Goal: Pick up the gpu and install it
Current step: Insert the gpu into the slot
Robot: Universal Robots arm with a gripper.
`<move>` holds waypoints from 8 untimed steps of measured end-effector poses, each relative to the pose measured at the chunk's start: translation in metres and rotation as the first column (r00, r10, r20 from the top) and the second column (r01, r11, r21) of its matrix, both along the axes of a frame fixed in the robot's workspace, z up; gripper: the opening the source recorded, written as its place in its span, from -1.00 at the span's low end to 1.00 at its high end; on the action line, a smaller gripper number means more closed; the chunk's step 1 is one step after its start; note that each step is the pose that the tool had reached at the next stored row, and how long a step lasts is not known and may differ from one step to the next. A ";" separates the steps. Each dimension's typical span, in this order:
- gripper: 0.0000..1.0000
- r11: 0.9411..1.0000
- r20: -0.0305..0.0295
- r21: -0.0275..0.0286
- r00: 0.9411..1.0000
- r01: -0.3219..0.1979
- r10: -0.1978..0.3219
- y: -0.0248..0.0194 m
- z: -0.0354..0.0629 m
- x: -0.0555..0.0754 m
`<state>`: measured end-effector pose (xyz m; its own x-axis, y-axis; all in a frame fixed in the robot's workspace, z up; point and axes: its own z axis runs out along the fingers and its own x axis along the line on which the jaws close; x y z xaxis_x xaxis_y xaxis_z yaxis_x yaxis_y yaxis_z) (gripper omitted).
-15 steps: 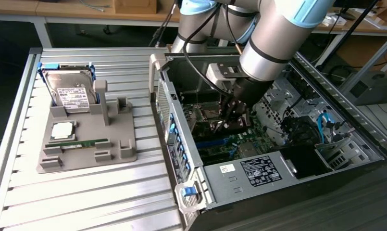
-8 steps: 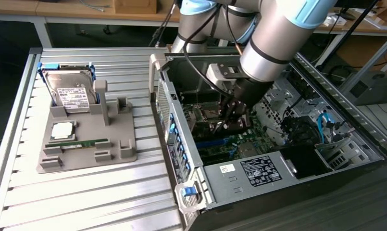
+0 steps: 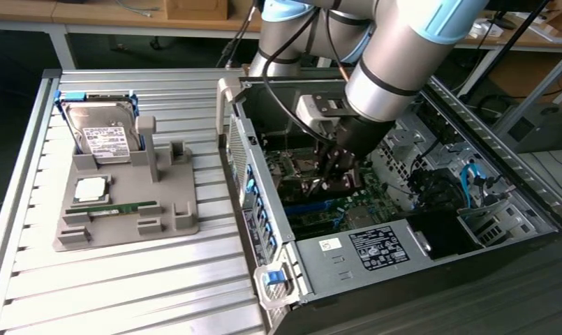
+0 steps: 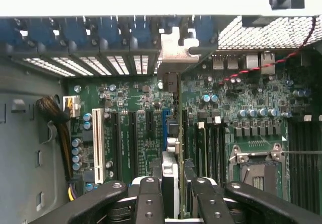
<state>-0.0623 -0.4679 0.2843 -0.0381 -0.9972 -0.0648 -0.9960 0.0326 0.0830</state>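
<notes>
**Gripper (image 4: 173, 199) deep in the computer case (image 3: 248, 160)**

Grasping the gpu (image 4: 172, 133) edge-on between both fingers (image 4: 149, 199), holding it upright over the green motherboard (image 4: 131, 98), just beside the blue slot (image 4: 164, 123), with its silver bracket (image 4: 173, 50) at the rear wall's slot openings.

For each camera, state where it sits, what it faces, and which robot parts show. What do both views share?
Exterior view: raised above the table, looking down into the open case; shows arm and gripper.
Wrist view: on the wrist, facing the motherboard past the gripper holding the gpu.
Shared: gripper and motherboard.
</notes>
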 end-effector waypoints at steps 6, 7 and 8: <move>-0.46 1.000 0.000 0.000 1.000 0.000 0.000 -0.0047 -0.0007 -0.003; -0.46 1.000 0.000 0.000 1.000 0.000 0.000 -0.0050 -0.0009 -0.003; -0.46 1.000 0.000 0.000 1.000 0.000 0.000 -0.0050 -0.0012 -0.004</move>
<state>-0.0664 -0.4729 0.2831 -0.0380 -0.9972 -0.0652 -0.9960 0.0325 0.0829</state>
